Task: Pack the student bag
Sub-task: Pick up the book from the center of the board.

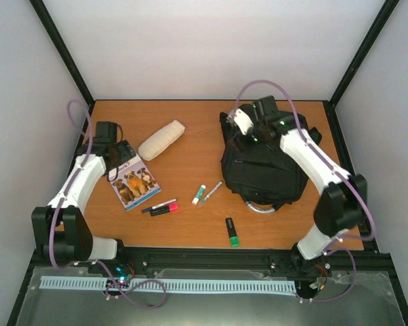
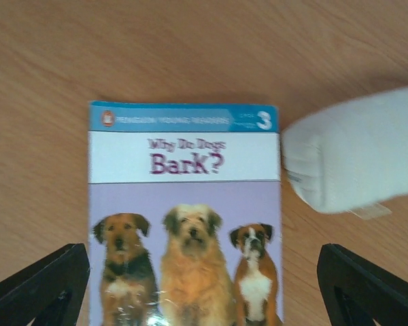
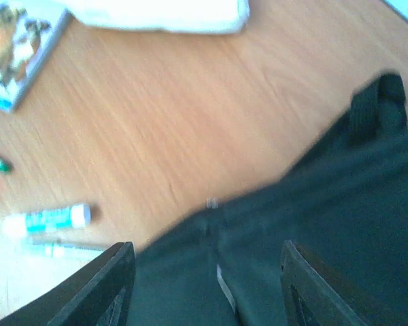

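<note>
Left side: my left gripper (image 2: 204, 292) has its jaws wide apart. Black fingers (image 2: 44, 288) sit at lower L and lower R of the wrist view, either side of the thin paperback w/ three dogs on a lilac cover (image 2: 183, 224). The book lies flat on the orange-brown wooden table (image 1: 197, 122). Contact w/ the book: can't tell. A cream padded oblong pouch (image 2: 353, 159) is at right of that view, just beside the book's upper R corner.

Right side: my right gripper (image 3: 207, 285) also has its jaws apart, over the large black fabric backpack (image 1: 262, 170). The backpack lies right of centre in the top view, w/ its grey loop handle (image 1: 262, 207) at the lower edge. Black fabric shows betw. my fingers; whether they pinch it can't be told, as the view is blurred.

Loose items, centre of top view: black-and-pink marker (image 1: 164, 210), white green-banded stick (image 1: 199, 194), black-and-green highlighter (image 1: 232, 231).
</note>
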Controlling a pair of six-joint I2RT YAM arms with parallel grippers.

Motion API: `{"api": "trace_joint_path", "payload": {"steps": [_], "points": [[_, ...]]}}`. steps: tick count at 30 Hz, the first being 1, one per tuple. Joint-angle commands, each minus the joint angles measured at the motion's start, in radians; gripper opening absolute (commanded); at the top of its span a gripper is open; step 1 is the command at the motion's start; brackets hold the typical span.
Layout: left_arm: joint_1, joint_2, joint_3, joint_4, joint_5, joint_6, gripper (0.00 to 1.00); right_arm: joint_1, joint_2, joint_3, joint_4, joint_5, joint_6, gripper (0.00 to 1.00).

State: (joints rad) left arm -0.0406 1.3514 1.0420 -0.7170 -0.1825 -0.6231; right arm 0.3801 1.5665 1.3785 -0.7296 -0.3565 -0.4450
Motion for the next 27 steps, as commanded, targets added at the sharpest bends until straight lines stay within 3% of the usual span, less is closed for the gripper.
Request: {"api": "trace_joint_path", "payload": {"steps": [1,8,13,18,27], "points": [[0.123,-0.033,-0.003,-0.045,0.126,0.003,0.94,0.039,0.192,0.224,-0.077,-0.180,0.060,0.61],[0.165,0.011,-0.074,-0.030,0.215,-0.018,0.92,0.145,0.441,0.455,-0.095,-0.303,0.190,0.60],[0.200,0.018,-0.135,0.046,0.137,-0.012,0.92,0.220,0.590,0.537,-0.047,-0.361,0.242,0.60],[0.250,0.064,-0.122,0.051,0.158,0.026,0.89,0.222,0.766,0.659,-0.013,-0.474,0.370,0.49],[0.251,0.212,-0.131,0.146,0.278,0.039,0.75,0.266,0.908,0.828,0.002,-0.487,0.311,0.45]]}}
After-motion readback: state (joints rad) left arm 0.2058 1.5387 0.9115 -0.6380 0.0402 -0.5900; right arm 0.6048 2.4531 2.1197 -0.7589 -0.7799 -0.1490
